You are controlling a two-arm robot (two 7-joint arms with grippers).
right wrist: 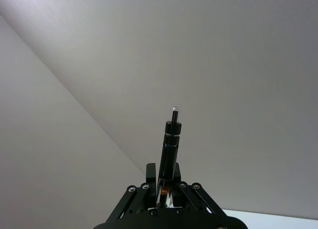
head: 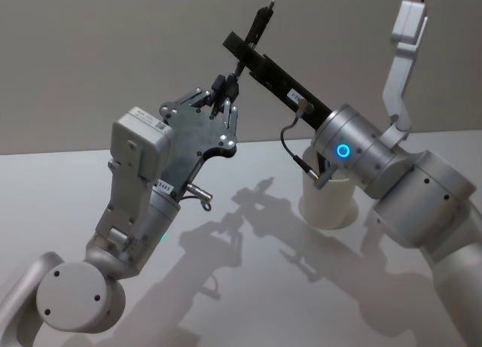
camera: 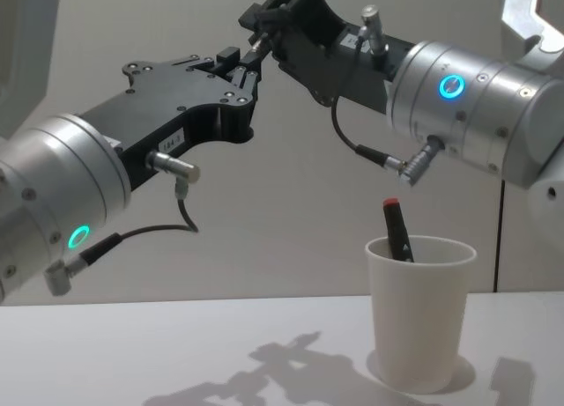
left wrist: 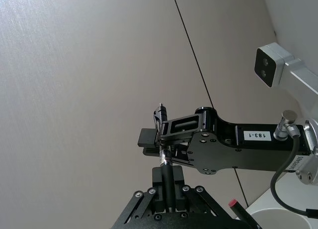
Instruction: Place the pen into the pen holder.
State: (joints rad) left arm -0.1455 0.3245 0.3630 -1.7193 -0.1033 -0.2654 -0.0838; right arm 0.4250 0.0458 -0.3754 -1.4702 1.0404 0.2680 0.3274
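Observation:
A black pen (head: 260,22) is held high in the air between both arms, above the table. My left gripper (head: 223,87) is shut on its lower end, seen close in the left wrist view (left wrist: 167,183). My right gripper (head: 241,52) grips the same pen higher up, its fingers closed on the barrel (right wrist: 169,144). The pen tip sticks out past the right fingers. The pen holder, a white paper cup (camera: 419,322), stands upright on the table below the right arm, to the right of the pen.
A dark marker with a red cap (camera: 394,223) leans inside the cup. The white table (head: 248,287) carries the arms' shadows. A plain grey wall stands behind. A camera on a white arm (left wrist: 271,65) hangs to the right.

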